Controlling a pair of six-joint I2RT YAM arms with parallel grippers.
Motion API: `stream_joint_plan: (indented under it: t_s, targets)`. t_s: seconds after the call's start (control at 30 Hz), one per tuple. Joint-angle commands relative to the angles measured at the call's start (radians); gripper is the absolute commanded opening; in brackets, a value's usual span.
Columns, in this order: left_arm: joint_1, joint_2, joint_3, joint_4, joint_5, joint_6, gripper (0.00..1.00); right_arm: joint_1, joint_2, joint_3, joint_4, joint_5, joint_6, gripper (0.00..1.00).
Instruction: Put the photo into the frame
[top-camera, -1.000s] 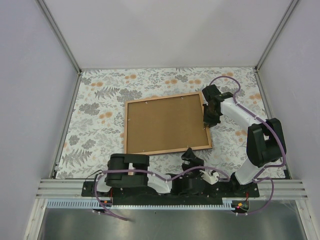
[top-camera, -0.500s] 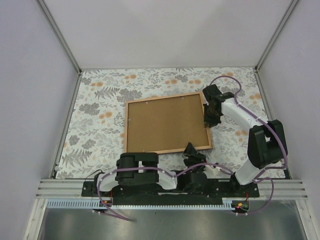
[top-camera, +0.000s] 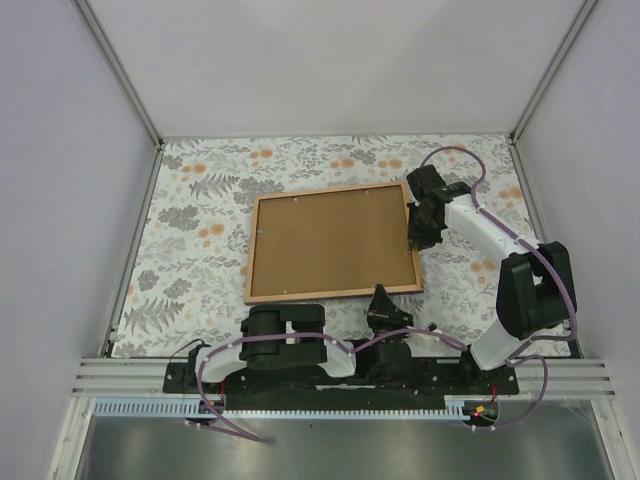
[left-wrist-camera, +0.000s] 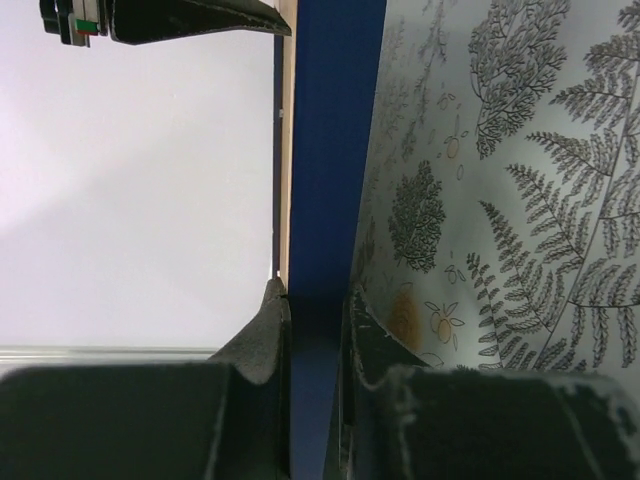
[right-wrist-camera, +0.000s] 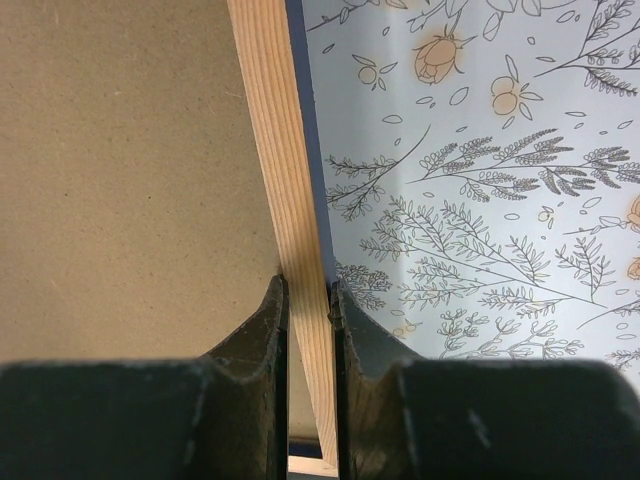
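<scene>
Nearest the bases, the left gripper (top-camera: 384, 300) has moved in over the last second and is clamped narrowly on the near rail of the frame (left-wrist-camera: 330, 130), which has swung slightly on the tablecloth (top-camera: 200, 190). Farther off, the right gripper (top-camera: 421, 226) pinches the right rail, so both arms seem ready to lift it. Both wrist views show the blue side. The overhead view shows the backing panel (top-camera: 330, 245). The photo is nowhere visible.

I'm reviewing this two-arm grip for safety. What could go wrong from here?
The left hand pinches the near edge of the frame, the right hand its right edge, both on the thin rim only. Uneven moves may twist it or let it slip. The backing panel faces up; if unfastened, tilting might drop it.
</scene>
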Motion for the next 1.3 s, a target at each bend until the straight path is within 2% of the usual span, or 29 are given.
stream_joint_plan:
  t_s: [0.0,0.4,0.63,0.8,1.03,1.27]
  targets:
    - [0.018,0.003,0.025,0.325,-0.058,0.151,0.02,0.003,-0.037,0.039,-0.035,0.010,0.003,0.00]
    - [0.018,0.008,0.028,0.611,-0.075,0.384,0.02,0.003,-0.052,0.036,-0.025,0.002,0.012,0.00]
    - [0.018,0.020,0.042,0.599,-0.079,0.398,0.02,0.002,-0.071,0.033,-0.019,-0.005,0.012,0.00]
    - [0.018,0.025,0.072,0.458,-0.089,0.308,0.02,0.003,-0.080,0.024,-0.008,-0.010,0.009,0.00]
    - [0.024,-0.015,0.108,0.006,-0.057,-0.025,0.02,0.003,-0.089,0.002,0.011,-0.010,0.007,0.00]
    - [0.046,-0.004,0.144,-0.103,-0.052,-0.097,0.02,0.002,-0.080,0.010,0.007,-0.025,-0.003,0.00]
